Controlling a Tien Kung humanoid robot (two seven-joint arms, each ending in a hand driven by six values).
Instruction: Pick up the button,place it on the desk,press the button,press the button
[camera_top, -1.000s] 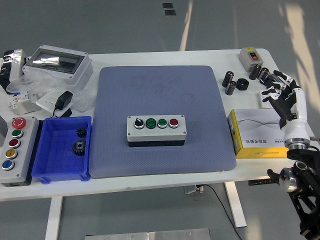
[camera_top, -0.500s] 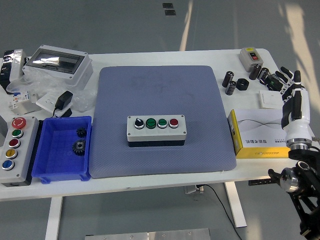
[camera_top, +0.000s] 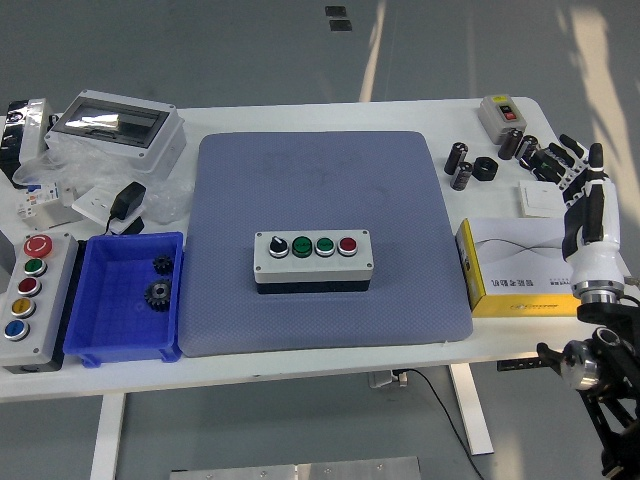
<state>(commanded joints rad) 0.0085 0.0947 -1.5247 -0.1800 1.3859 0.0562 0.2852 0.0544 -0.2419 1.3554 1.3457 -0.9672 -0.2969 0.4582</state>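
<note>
A grey button box (camera_top: 312, 259) lay flat near the middle of the blue mat (camera_top: 320, 200), long side facing the table's near edge. Its top carried a row of four controls: black selector knob, two green buttons, one red.

The right hand (camera_top: 582, 195) hangs over the table's right edge, fingers straight and spread, empty. Its forearm rises from the lower right corner.
</note>
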